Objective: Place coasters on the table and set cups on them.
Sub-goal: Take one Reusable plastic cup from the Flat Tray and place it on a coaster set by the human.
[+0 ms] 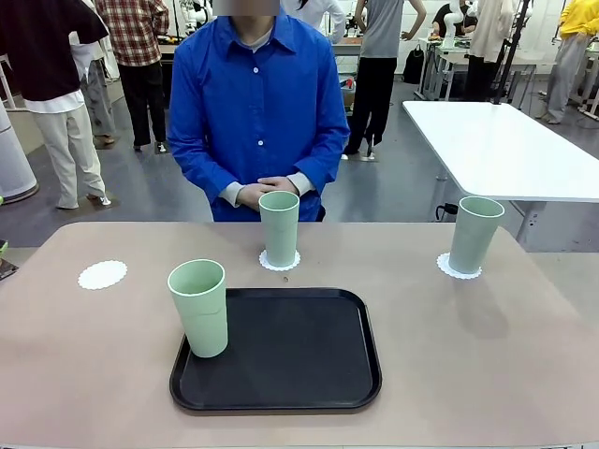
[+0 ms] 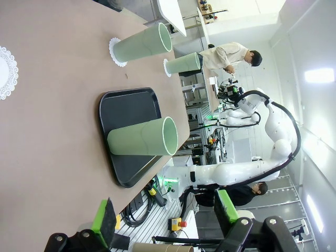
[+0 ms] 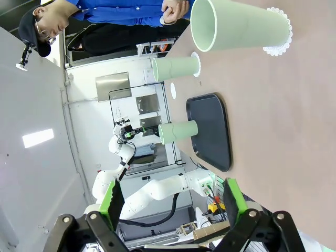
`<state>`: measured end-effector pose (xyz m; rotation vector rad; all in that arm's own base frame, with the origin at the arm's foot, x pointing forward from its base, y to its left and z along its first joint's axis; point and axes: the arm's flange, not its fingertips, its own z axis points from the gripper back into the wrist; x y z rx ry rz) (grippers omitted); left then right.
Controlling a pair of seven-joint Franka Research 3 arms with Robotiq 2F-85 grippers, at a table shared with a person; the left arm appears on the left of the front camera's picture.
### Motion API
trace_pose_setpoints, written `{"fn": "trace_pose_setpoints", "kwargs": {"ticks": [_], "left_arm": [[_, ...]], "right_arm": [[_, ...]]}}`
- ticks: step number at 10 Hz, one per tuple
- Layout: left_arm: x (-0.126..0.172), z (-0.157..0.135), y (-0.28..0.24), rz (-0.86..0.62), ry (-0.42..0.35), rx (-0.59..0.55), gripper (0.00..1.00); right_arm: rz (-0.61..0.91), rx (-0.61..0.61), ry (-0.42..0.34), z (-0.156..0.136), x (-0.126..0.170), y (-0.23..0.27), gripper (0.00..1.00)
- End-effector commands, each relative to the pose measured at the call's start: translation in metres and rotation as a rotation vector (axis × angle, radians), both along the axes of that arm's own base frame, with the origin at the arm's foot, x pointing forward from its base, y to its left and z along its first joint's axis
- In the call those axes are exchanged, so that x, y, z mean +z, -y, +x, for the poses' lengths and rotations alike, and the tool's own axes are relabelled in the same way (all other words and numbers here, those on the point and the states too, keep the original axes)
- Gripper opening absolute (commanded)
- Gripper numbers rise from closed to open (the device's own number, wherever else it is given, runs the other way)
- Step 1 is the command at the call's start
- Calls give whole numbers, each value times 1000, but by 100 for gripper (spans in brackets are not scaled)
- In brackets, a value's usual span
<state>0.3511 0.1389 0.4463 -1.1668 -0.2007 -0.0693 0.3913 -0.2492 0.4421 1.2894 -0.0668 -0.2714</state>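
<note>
Coasters are found fully laid out on the counter (image 1: 487, 365): a bare coaster (image 1: 102, 275) toward the robot's left, a middle coaster (image 1: 280, 263) in front of the person, and a right coaster (image 1: 457, 271) near the far right corner. Two cups are set. The middle cup (image 1: 279, 227) and the right cup (image 1: 475, 234) are each seen upright on their discs, with lace showing around the bases. The third cup (image 1: 199, 307) is found upright on the left part of the black tray (image 1: 299, 360), close to its left rim and apart from the bare coaster.

Coaster placing is judged complete. One transfer is judged outstanding: the third cup is to be carried to the bare coaster.

The coasters are noted as thin, flat, white discs with scalloped, lacy edges. Whether they are paper or fabric cannot be told. The cups are noted as pale mint, matte, handleless and tapered, wider at the mouth, with a faint ridge around the middle. Being tall with a narrow base, they are judged easy to tip. The tray is rectangular with rounded corners and a low raised rim. The counter surface is smooth, matte and beige-pink.

The left tool (image 2: 164, 215) is seen spread apart with nothing between its green pads. The right tool (image 3: 173, 202) is likewise released and empty. The person's hands (image 1: 267, 193) are clasped at the far edge, and nothing is touched by them.
</note>
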Motion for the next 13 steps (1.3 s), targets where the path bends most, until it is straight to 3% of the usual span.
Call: {"fn": "trace_pose_setpoints", "kwargs": {"ticks": [1, 9, 13], "left_arm": [[1, -2, 0, -12, 10, -1, 100], [0, 0, 0, 0, 0, 0, 100], [67, 48, 76, 452, 498, -450, 100]], "right_arm": [[4, 0, 4, -3, 1, -2, 100], [4, 0, 4, -3, 1, -2, 100], [4, 0, 4, -3, 1, -2, 100]]}}
